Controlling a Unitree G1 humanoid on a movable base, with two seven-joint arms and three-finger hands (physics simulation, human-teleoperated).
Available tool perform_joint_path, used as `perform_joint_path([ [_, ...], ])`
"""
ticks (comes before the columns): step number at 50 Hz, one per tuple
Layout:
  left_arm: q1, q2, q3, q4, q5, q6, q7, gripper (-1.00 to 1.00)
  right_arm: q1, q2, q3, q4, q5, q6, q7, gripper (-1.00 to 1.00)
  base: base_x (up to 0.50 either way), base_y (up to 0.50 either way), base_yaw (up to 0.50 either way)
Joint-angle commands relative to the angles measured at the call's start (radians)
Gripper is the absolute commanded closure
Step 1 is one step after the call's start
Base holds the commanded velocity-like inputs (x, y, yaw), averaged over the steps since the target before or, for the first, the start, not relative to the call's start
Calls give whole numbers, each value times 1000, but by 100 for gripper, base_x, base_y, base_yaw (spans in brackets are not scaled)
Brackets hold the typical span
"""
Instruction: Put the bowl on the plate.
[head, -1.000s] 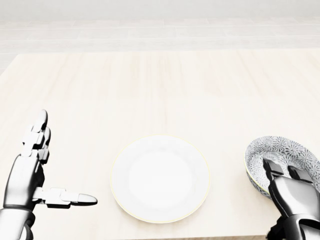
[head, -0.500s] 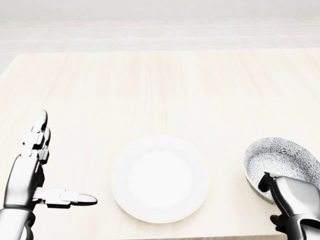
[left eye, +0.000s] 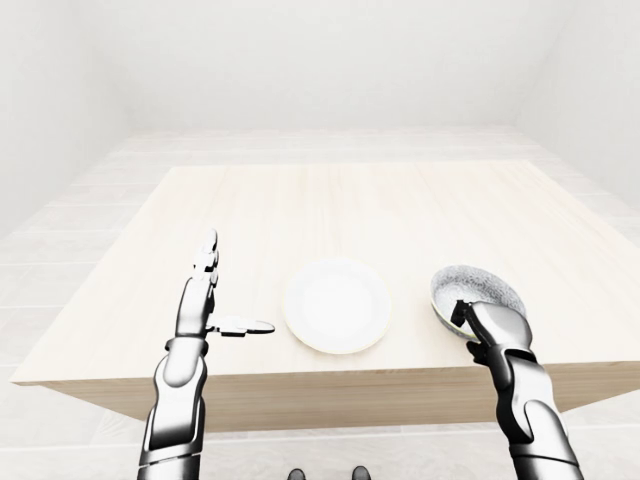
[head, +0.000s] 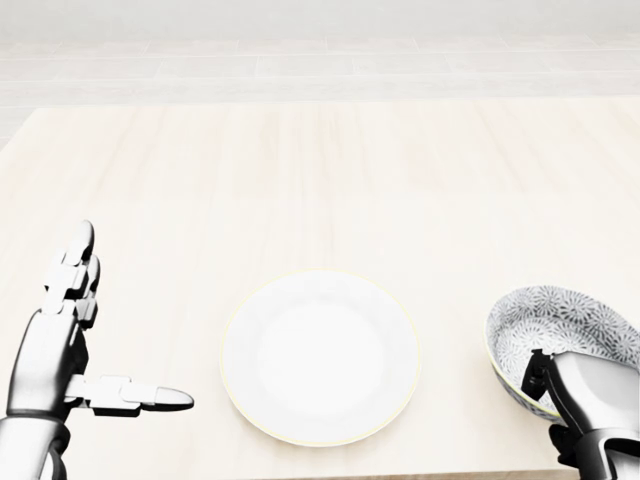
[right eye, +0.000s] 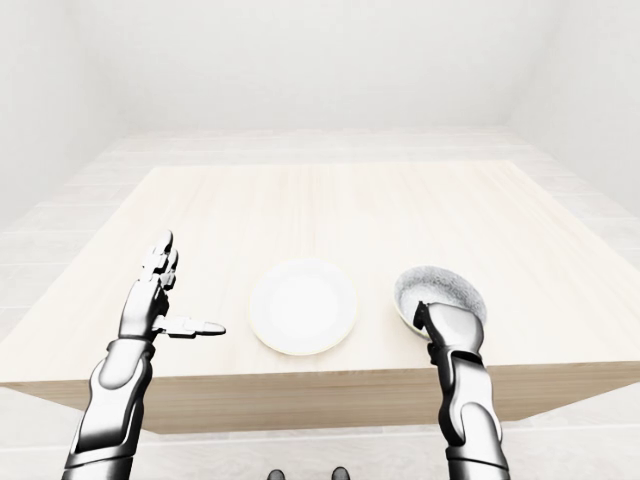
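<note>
A plain white plate (head: 320, 357) lies flat on the wooden table (head: 320, 170), near the bottom middle of the head view. To its right, apart from it, a bowl (head: 560, 325) with a grey flower pattern inside tilts slightly toward the plate. My right hand (head: 547, 385) is shut on the bowl's near rim, and its fingers (head: 590, 395) hide that edge. My left hand (head: 130, 320) stands open to the left of the plate, fingers pointing up the view and thumb (head: 150, 397) pointing toward the plate, holding nothing.
The table's near edge (left eye: 320, 378) runs just below the plate and both hands. Pale tiled floor (left eye: 330, 140) and white walls surround the table. Nothing else stands on the tabletop.
My right hand has closed over the bowl's near rim, a finger still reaching inside. The bowl has tipped and shifted slightly down the view. The left hand and plate stayed still.
</note>
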Motion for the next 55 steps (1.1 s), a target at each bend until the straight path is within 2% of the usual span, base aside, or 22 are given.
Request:
perform_joint_path([
  [1,-3,1,0,10,1,-6,2,-100,16,4,-10,-25,-7,0,25,29,0,0,0],
  [8,-3,1,1,-6,0,8,1,-100,20,-5,-20,-82,-40,0,80,31,0,0,0],
  [18,1,1,1,-15,1,10,-2,-100,20,-4,-40,-182,-125,0,184,33,0,0,0],
  [29,-11,5,4,12,0,-2,1,-100,4,7,-69,-242,-197,0,264,34,0,0,0],
  [39,-15,7,3,27,0,-7,5,-100,-2,27,-81,-278,-232,0,294,34,0,0,0],
  [55,-20,5,-6,49,8,-19,13,-100,-50,49,-53,-328,-302,0,362,34,0,0,0],
])
